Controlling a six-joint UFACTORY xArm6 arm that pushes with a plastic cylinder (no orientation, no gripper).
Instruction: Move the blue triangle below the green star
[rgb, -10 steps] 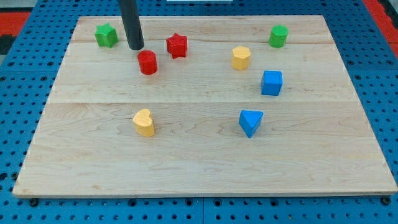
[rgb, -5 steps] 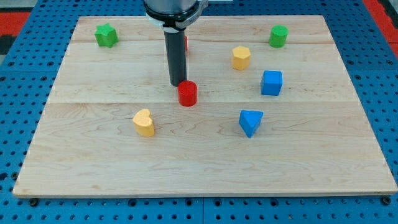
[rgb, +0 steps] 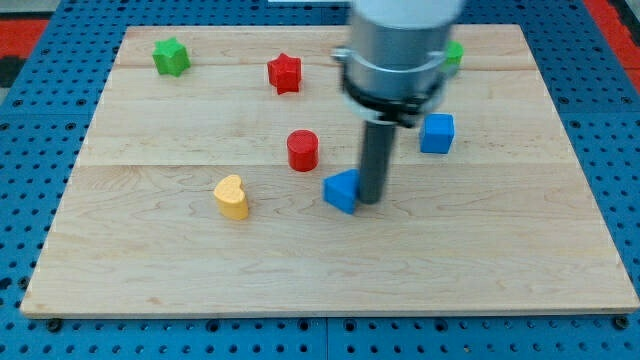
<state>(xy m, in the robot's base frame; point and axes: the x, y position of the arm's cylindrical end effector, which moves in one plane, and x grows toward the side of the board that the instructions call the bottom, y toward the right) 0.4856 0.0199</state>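
Observation:
The blue triangle (rgb: 342, 190) lies near the middle of the wooden board (rgb: 330, 265). My tip (rgb: 371, 199) touches its right side. The green star (rgb: 171, 56) sits far off at the view's top left corner of the board. The arm's body above the rod hides the yellow hexagon and most of the green cylinder (rgb: 456, 51).
A red cylinder (rgb: 302, 150) stands just up and left of the blue triangle. A yellow heart (rgb: 231, 197) lies to the triangle's left. A red star (rgb: 285, 73) is near the top. A blue cube (rgb: 437, 133) is right of my rod.
My tip moved from beside the red cylinder to the right side of the blue triangle and pushed the triangle leftward. The red cylinder stayed where it had been pushed.

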